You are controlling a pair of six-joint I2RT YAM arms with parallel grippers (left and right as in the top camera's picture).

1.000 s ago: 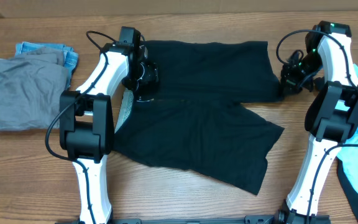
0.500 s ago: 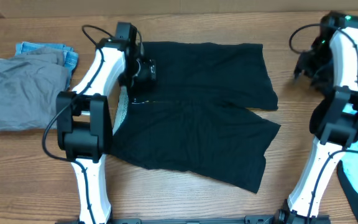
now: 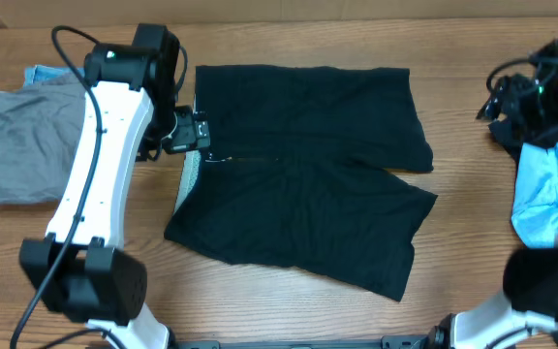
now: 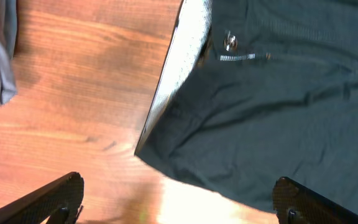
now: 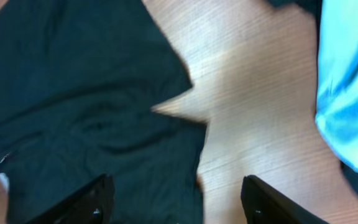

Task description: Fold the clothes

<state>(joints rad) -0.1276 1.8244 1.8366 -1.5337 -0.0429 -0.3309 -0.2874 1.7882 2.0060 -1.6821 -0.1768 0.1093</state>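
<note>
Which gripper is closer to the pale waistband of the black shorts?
Left. The left gripper sits right beside the waistband; the right gripper is far past the leg hems.

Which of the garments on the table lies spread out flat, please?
The black shorts in the middle, both legs laid wide. The grey garment at left is folded; the light blue shirt at right is crumpled.

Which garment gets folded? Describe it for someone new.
Look at the centre of the wooden table. The black shorts lie spread flat, two wide legs, pale waistband; the grey garment is folded and the light blue shirt bunched at the edges.
</note>
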